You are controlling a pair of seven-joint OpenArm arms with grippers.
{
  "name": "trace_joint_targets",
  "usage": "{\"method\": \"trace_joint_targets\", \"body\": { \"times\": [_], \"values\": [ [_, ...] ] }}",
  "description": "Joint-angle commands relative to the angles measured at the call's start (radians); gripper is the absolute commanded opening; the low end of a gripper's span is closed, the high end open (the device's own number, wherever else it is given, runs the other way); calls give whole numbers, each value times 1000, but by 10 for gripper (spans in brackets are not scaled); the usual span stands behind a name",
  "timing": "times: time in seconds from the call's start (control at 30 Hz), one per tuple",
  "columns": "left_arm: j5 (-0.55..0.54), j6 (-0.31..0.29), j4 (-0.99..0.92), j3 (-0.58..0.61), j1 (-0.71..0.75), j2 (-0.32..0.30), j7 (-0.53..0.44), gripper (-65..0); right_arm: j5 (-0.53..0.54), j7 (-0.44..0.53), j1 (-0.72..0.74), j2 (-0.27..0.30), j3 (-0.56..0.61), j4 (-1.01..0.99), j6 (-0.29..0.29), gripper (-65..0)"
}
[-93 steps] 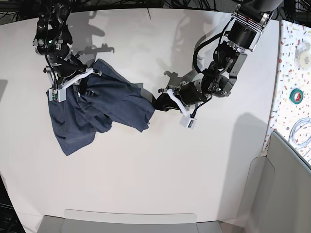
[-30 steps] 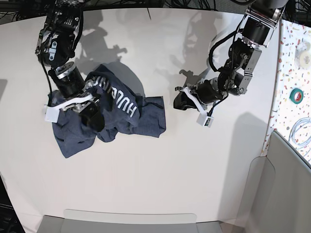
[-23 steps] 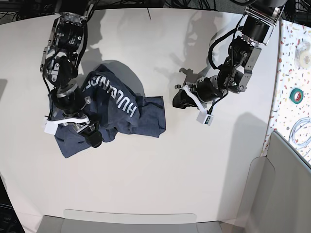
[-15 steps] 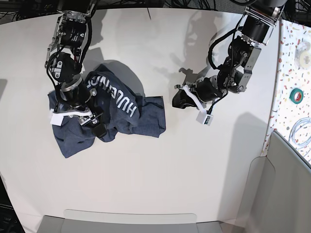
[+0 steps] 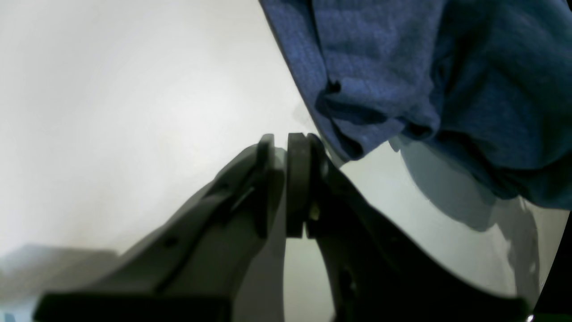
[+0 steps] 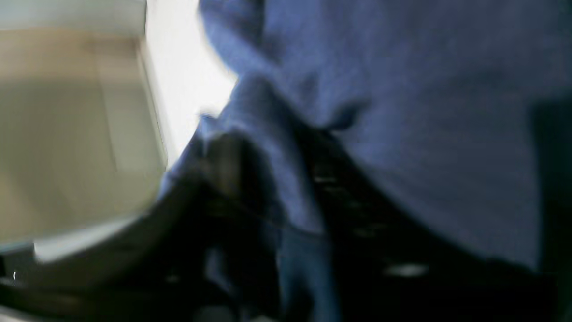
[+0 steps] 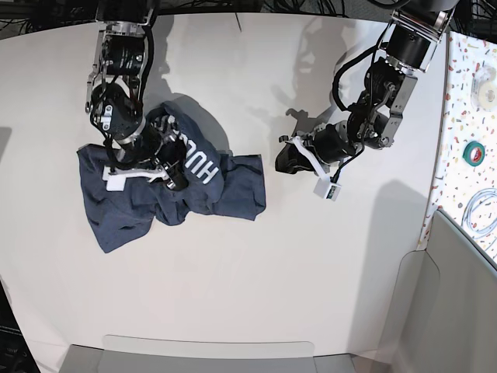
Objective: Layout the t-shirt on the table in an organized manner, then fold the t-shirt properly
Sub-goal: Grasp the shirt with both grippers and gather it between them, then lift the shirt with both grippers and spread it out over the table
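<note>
The dark navy t-shirt (image 7: 225, 183) lies crumpled at the left middle of the white table (image 7: 233, 287), with part of its white lettering facing up. My right gripper (image 7: 171, 179) is down in the folds near the lettering. In the blurred right wrist view a strip of the t-shirt (image 6: 402, 112) runs between the dark fingers of the right gripper (image 6: 286, 197), which is closing on it. My left gripper (image 7: 281, 162) hovers just right of the shirt's edge. In the left wrist view the left gripper (image 5: 286, 138) is shut on nothing, with the t-shirt (image 5: 402, 67) just beyond its tips.
A speckled surface (image 7: 466, 85) runs along the right edge, carrying a green tape roll (image 7: 474, 152) and a coil of white cable (image 7: 481, 210). A grey panel (image 7: 458, 311) stands at the lower right. A grey ledge (image 7: 210, 350) lines the front edge.
My right gripper has swung up and to the right across the shirt and is closing on a fold beside the lettering, covering part of it. The left arm has barely moved.
</note>
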State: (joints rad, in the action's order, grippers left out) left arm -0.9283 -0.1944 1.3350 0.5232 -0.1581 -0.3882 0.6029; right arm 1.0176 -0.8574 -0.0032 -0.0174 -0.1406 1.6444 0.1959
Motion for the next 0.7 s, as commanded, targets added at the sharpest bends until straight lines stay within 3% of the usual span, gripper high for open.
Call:
{"method": "trace_joint_targets", "body": {
  "times": [0.0, 0.07, 0.3, 0.53, 0.67],
  "values": [
    [18, 14, 4, -2, -4, -8, 32, -602, 22, -7, 36, -3, 2, 4, -11, -650],
    [18, 14, 4, -2, 9, -8, 32, -602, 22, -47, 90, -2, 25, -5, -11, -642],
    [16, 14, 4, -24, 22, -7, 22, -602, 20, -49, 328, 4, 157, -3, -11, -650],
    [13, 14, 4, -154, 62, -2, 22, -602, 2, -49, 708, -5, 283, -26, -6, -650],
    [13, 14, 4, -223, 79, -2, 22, -603, -78, -49, 891, -68, 361, -65, -6, -650]
  ]
}}
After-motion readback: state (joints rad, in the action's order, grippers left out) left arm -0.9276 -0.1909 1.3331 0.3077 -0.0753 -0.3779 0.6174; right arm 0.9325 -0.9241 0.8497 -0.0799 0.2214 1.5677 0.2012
